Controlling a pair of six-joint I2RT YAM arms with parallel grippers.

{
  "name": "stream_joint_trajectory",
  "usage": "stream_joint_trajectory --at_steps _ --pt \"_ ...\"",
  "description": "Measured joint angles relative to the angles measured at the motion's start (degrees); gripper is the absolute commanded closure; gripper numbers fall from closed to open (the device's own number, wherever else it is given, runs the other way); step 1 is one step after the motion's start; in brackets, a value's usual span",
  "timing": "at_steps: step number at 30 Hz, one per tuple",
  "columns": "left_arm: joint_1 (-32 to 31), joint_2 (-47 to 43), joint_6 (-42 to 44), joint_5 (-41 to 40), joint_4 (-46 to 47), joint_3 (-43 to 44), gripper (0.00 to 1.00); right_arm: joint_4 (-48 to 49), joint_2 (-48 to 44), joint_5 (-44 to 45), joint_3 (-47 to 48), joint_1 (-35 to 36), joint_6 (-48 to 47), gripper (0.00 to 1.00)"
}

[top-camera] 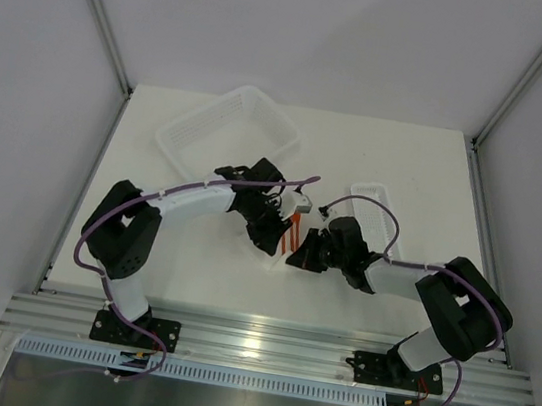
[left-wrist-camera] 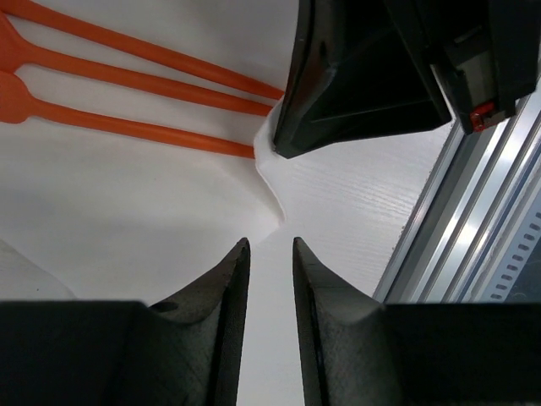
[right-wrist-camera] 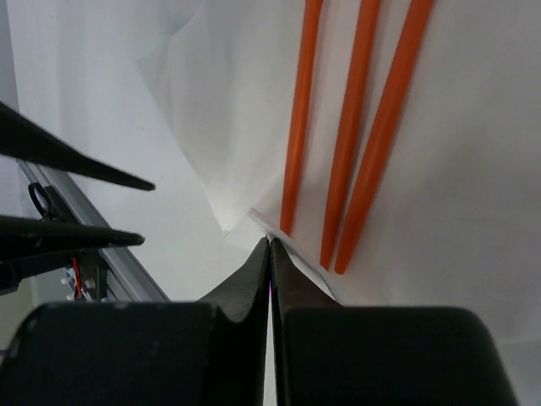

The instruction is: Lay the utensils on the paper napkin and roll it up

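Three slim orange utensils lie side by side on the white paper napkin. They also show in the right wrist view and the top view. My right gripper is shut, pinching the napkin at its edge just beside the handle ends. The edge there is lifted and creased. My left gripper is a little open, its fingers some way above the napkin's near border with nothing between them. In the top view the left gripper and the right gripper stand close together over the utensils.
A large white mesh basket stands at the back left. A narrow white plastic tray lies behind the right arm. The aluminium rail runs along the table's near edge and shows in the left wrist view.
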Motion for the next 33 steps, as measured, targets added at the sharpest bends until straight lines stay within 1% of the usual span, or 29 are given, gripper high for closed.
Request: stream_joint_trajectory --at_steps 8,13,22,28,33 --pt "-2.4 0.7 -0.1 -0.4 0.1 0.1 0.68 0.8 5.1 0.4 1.2 -1.1 2.4 1.0" --pt "-3.3 3.2 -1.8 -0.5 1.2 0.0 0.68 1.4 5.2 0.5 1.3 -1.1 3.5 1.0" --pt "-5.6 4.0 -3.5 -0.5 4.4 -0.8 0.67 1.3 5.2 0.9 1.3 -1.1 4.6 1.0" --pt "-6.0 7.9 -4.3 -2.1 5.1 -0.8 0.68 0.7 5.0 1.4 1.2 -1.1 5.4 1.0" --pt "-5.9 8.1 -5.2 -3.4 6.0 -0.8 0.68 -0.5 4.1 1.9 1.3 -1.1 5.6 1.0"
